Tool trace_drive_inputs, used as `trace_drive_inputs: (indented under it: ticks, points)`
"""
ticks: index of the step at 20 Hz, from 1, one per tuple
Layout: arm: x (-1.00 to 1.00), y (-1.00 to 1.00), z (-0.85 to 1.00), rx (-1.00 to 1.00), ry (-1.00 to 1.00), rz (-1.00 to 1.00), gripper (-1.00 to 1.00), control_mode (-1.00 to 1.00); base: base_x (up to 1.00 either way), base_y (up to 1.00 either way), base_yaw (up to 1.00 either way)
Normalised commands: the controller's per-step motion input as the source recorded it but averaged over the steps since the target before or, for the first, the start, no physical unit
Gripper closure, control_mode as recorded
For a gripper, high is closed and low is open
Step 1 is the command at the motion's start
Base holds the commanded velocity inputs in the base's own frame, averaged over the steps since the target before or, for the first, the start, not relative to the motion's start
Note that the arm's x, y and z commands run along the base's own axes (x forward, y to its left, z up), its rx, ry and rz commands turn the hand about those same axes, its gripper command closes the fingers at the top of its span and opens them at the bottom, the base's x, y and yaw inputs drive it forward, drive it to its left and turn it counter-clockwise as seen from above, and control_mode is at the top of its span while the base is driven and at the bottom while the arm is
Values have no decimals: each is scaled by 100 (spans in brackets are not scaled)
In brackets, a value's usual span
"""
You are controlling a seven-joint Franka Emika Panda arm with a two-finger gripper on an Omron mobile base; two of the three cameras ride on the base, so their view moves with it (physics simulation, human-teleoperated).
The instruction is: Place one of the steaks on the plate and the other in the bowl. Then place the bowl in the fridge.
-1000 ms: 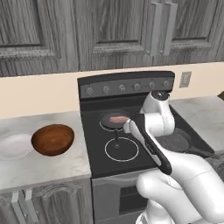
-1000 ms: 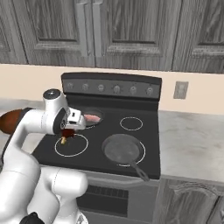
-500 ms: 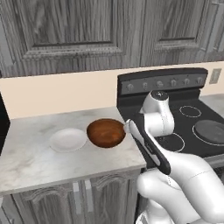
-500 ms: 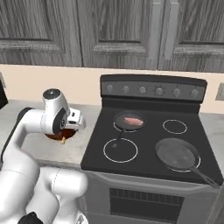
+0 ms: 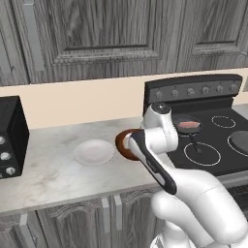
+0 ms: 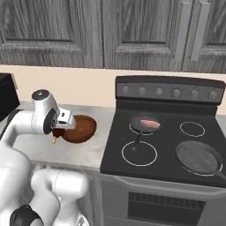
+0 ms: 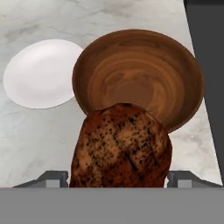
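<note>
My gripper (image 7: 118,177) is shut on the dark brown steak (image 7: 120,146), which hangs between the fingers just short of the near rim of the reddish-brown bowl (image 7: 140,74). Beside the bowl lies the white plate (image 7: 39,72), bare. From the right base view the gripper (image 6: 56,132) hovers at the bowl's (image 6: 81,128) left side, the steak's yellowish tip (image 6: 54,140) poking out below. The pale pink steak (image 6: 148,123) lies in a frying pan (image 6: 134,119) on the stove. In the left base view the arm hides much of the bowl (image 5: 121,144); the plate (image 5: 94,151) sits to its left. The fridge is out of view.
A black stove (image 6: 167,145) stands to the right of the marble counter (image 5: 48,169), with a second dark pan (image 6: 198,156) on its front right burner. A black appliance (image 5: 9,135) sits at the counter's left end. Dark wood cabinets hang above.
The base has driven left, so the stove slid to the right in both base views and the counter with plate and bowl came to centre. The gripper still holds the brown steak.
</note>
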Motion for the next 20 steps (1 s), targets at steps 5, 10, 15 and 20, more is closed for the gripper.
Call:
trace_drive_inputs:
  ticks: [5, 10, 15, 20]
  points:
    - [60, 74, 0, 0, 0, 0, 100, -100, 0, 0, 0]
    - [60, 77, 0, -3, 3, -2, 100, -100, 0, 0, 0]
    - [42, 76, 1, -5, 2, -6, 100, -100, 0, 0, 0]
    - [41, 54, -1, -4, 3, 0, 100, -100, 0, 0, 0]
